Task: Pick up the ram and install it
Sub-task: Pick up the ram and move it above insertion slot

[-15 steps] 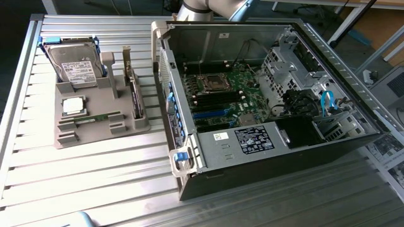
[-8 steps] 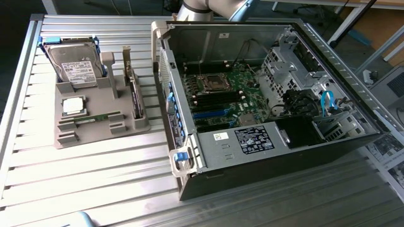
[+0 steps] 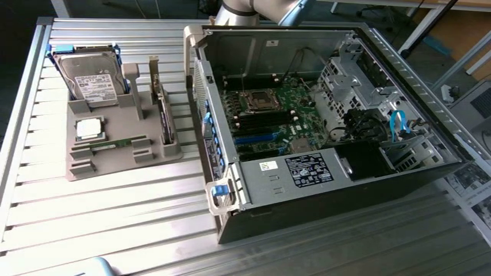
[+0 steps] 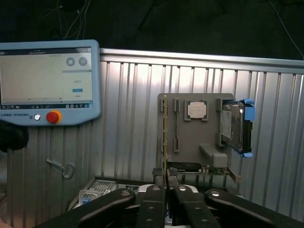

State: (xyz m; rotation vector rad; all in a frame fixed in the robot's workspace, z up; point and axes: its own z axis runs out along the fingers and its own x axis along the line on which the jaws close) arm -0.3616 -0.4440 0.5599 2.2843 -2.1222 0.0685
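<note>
In the wrist view my gripper (image 4: pixel 166 184) is shut on the ram (image 4: pixel 165 137), a thin green stick seen edge-on that juts out from between the black fingers (image 4: pixel 153 194). It hangs high above the grey parts holder (image 4: pixel 199 140). A second ram stick (image 3: pixel 115 145) lies in its slot on the holder (image 3: pixel 107 167). The open computer case (image 3: pixel 399 178) stands at the exterior view's right, its motherboard (image 3: pixel 288 112) exposed, with black and blue memory slots (image 3: pixel 265 122) beside the processor socket. A part of the arm (image 3: pixel 245 8) shows above the case.
The holder also carries a silver hard drive (image 3: pixel 88 77) in a blue frame, a square processor chip (image 3: pixel 89 127) and an upright card (image 3: pixel 161 109). A teach pendant (image 4: pixel 47 80) and a key (image 4: pixel 64 168) lie on the slatted metal table (image 3: pixel 115 218).
</note>
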